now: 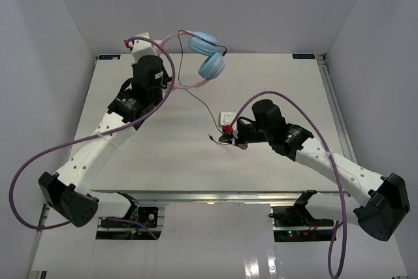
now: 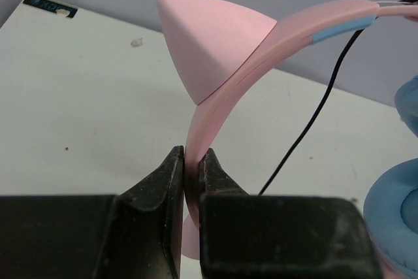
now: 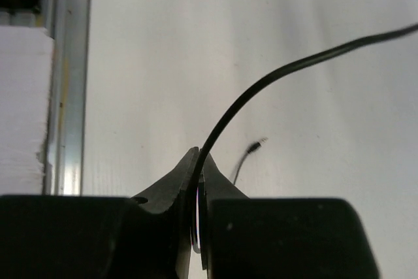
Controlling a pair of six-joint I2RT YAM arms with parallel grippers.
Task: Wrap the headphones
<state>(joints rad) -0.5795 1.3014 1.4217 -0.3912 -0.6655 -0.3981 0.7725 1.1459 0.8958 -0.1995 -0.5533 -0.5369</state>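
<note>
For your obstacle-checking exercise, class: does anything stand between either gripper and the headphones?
Nothing visible does: both hold the headphones. The left gripper is shut on the pink headband, and the right gripper is shut on the black cable.

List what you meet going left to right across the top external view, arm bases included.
Left arm's base → left jaws, shut on the pink headband → upper ear cup → right jaws, shut on the black cable → right arm's base.
</note>
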